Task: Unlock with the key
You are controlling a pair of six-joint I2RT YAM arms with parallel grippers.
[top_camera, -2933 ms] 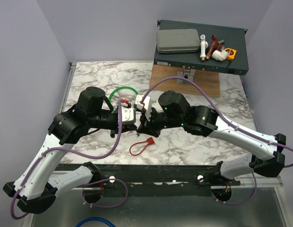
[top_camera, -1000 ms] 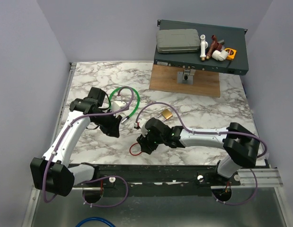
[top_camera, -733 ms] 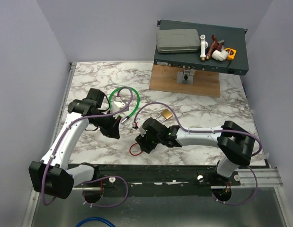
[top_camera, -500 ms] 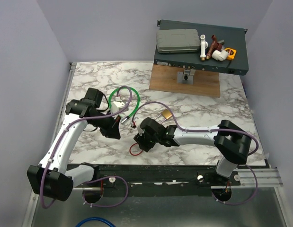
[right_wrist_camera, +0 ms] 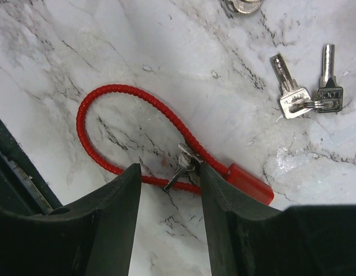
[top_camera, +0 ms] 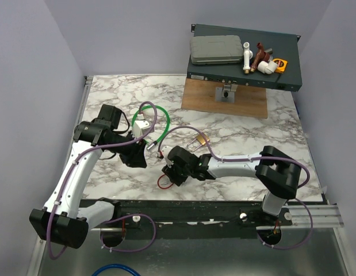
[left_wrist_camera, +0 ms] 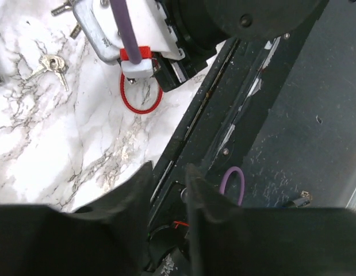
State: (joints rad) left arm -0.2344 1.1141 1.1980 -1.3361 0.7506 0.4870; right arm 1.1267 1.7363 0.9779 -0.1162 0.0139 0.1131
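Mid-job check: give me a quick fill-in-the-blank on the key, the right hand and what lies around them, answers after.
1. The key is threaded on a cord loop coloured ____.
2. The right hand straddles the key with its jaws ____.
3. Beyond the loop lie ____ loose silver keys on one ring.
4. The thick cable loop farther back is ____.
Answers: red; open; two; green.

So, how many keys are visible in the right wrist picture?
3. A silver key and a dark-headed key, ringed together, lie upper right; the small key sits on the red cord, mid-picture. Others may lie outside this view.
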